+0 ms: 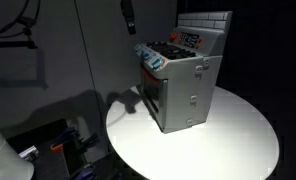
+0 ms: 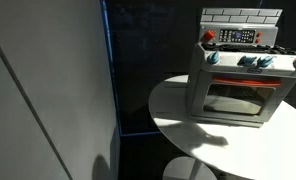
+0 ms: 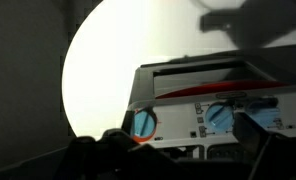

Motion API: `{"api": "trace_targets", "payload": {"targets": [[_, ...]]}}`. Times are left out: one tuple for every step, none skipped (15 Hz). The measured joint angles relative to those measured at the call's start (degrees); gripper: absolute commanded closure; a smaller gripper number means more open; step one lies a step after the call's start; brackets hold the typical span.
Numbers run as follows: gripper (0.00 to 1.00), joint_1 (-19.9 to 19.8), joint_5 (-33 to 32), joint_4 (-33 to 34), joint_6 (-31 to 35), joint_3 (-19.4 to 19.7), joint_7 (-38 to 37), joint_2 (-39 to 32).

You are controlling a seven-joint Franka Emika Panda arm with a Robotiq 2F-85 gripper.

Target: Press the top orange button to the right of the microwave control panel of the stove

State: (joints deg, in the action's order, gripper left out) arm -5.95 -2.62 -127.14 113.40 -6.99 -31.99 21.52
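Wrist view looks down over the stove (image 3: 203, 95). It fills the lower right of the picture, and my two dark fingers (image 3: 103, 152) frame it from the bottom edge, one on each side. They stand wide apart with nothing between them (only the stove's front shows in the gap), so the jaws are spread and empty. Three blue knobs (image 3: 145, 122) show here on the stove's front strip.

In an exterior view my gripper (image 1: 129, 18) hangs in the dark, above the stove (image 1: 183, 82) and off to the side of its knob end. It is well apart from the stove and touches nothing.

I count one stove, standing upright on one round white table (image 1: 238, 140), nearer one edge than the middle. In an exterior view the stove (image 2: 243, 85) faces the camera with its single oven door (image 2: 236, 97) closed. One white tiled back panel (image 2: 240, 15) rises behind it, and below that sits one dark control panel (image 2: 238, 37) with red round pieces on both sides of it. The row of knobs there numbers four.
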Motion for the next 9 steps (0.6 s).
{"api": "trace_targets", "payload": {"targets": [[0.00, -0.03, 0.00, 0.03, 0.77, 0.04, -0.06, -0.05], [0.00, -0.05, 0.00, 0.10, 1.73, 0.13, -0.17, -0.14], [0.00, -0.08, 0.00, 0.24, 2.87, 0.26, -0.34, -0.30], [0.00, -0.12, 0.00, 0.45, 4.12, 0.44, -0.49, -0.56], [0.00, -0.18, 0.00, 0.79, 5.30, 0.62, -0.59, -0.95], [0.00, -0.28, 0.00, 1.27, 6.49, 0.82, -0.71, -1.45], [0.00, -0.39, -0.07, 1.75, 7.66, 1.01, -0.96, -2.04], [0.00, -0.55, -0.32, 2.32, 8.79, 1.15, -1.43, -2.74], [0.00, -0.74, -0.73, 2.99, 9.73, 1.25, -1.98, -3.58]]}}
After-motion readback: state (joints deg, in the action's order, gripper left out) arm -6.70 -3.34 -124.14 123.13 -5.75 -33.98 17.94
